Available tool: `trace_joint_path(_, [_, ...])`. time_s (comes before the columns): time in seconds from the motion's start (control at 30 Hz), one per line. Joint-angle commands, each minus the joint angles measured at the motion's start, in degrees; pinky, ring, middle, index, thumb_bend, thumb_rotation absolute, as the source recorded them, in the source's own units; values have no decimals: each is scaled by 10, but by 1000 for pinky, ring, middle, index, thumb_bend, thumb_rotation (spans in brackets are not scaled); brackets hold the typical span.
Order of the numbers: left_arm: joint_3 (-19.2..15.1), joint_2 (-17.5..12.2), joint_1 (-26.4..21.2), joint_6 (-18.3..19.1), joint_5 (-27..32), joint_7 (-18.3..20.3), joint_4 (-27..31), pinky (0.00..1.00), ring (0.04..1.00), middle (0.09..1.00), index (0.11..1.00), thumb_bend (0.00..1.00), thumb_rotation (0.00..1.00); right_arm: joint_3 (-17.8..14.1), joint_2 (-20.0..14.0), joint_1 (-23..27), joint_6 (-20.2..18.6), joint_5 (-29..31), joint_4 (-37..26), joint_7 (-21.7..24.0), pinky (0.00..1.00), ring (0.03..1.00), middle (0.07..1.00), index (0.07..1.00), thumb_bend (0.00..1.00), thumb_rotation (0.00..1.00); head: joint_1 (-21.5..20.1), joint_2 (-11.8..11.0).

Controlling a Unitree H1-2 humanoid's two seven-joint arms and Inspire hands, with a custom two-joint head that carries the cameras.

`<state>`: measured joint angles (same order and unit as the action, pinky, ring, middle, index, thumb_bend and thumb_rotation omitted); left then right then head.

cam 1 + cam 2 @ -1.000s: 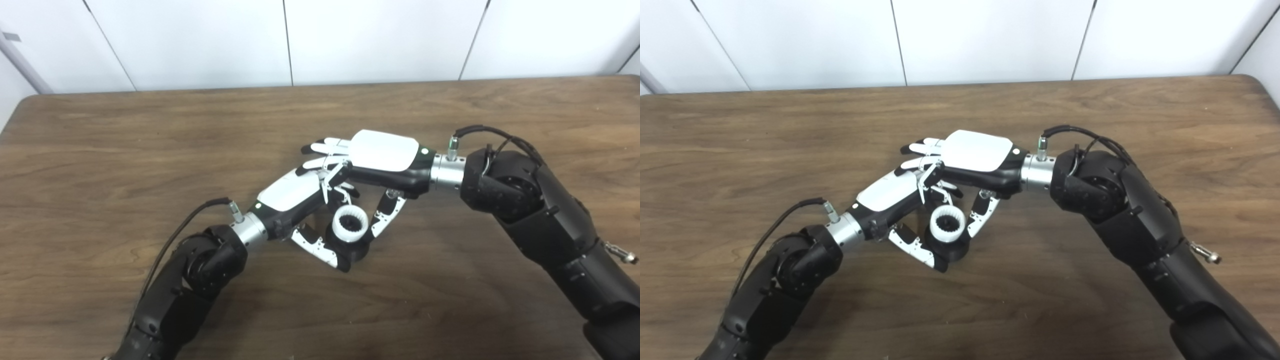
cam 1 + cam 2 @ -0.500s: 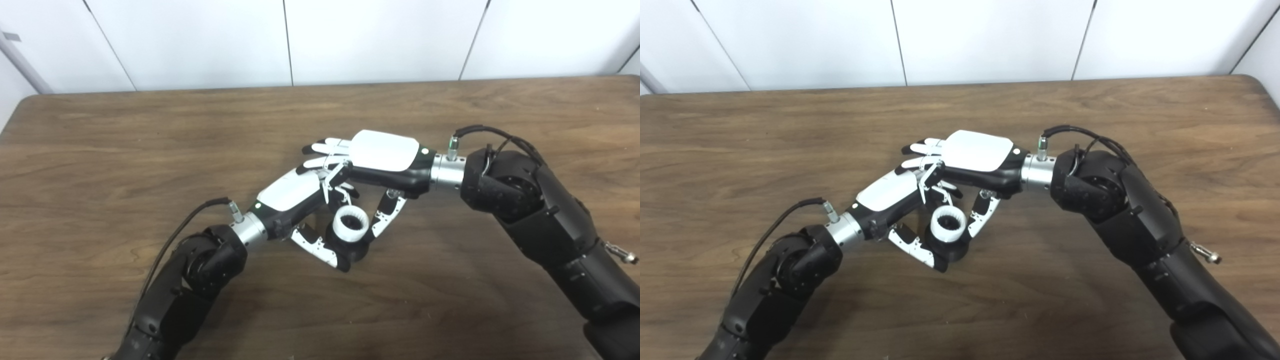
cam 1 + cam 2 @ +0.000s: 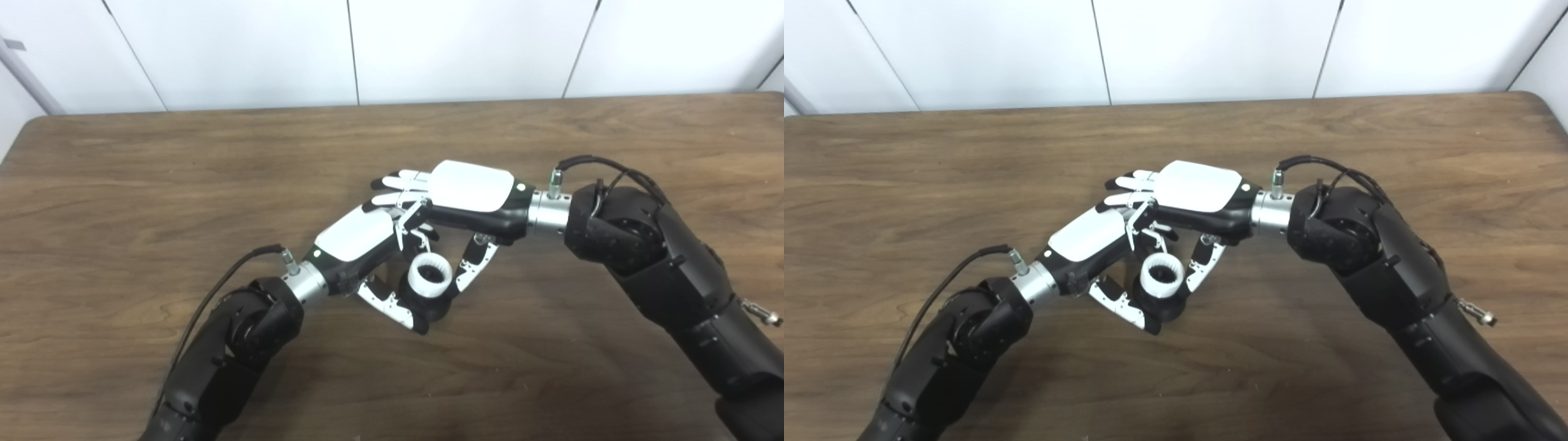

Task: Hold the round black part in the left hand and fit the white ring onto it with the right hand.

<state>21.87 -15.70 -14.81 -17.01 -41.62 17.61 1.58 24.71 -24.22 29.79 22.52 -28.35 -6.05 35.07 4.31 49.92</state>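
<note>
The white ring (image 3: 429,275), toothed on its inside, sits on top of the round black part (image 3: 433,308) near the middle of the table. My left hand (image 3: 358,237) comes in from the lower left and is shut on the black part, its thumb (image 3: 389,301) under the part's near side. My right hand (image 3: 471,187) lies palm down above it. Its thumb (image 3: 473,268) rests against the ring's right side and one bent finger (image 3: 418,231) reaches down behind the ring. Its other fingers stretch out flat over the left hand. The contact behind the ring is hidden.
The brown wooden table (image 3: 153,184) runs to a white panelled wall at the back. Its rounded left corner (image 3: 33,125) and right edge (image 3: 1557,113) are in view. Both black forearms cross the near part of the table.
Hardly anything. Both hands and the ring on the black part have crept a few pixels; the grips look the same.
</note>
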Motion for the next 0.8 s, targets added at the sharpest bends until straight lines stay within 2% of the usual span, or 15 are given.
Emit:
trace_joint_path(0.0, [-5,1,-16,-26,-1,-36,24,1000,989,798,480,524,62,-8,-5,7,-1,-3,-12,-7,1000,1000,913,483,526,140,-3,0])
trace_joint_path(0.5, [-7,6,-11,-36,-23,-69,15,1000,978,793,481,525,59,-13,-4,-6,3,-7,-16,-26,1000,1000,918,483,525,139,-6,0])
trace_joint_path(0.77, [-12,11,-7,-20,-20,-67,17,1000,971,817,481,524,61,-11,-3,-15,20,-22,-16,-46,1000,1000,895,483,525,140,-4,-2])
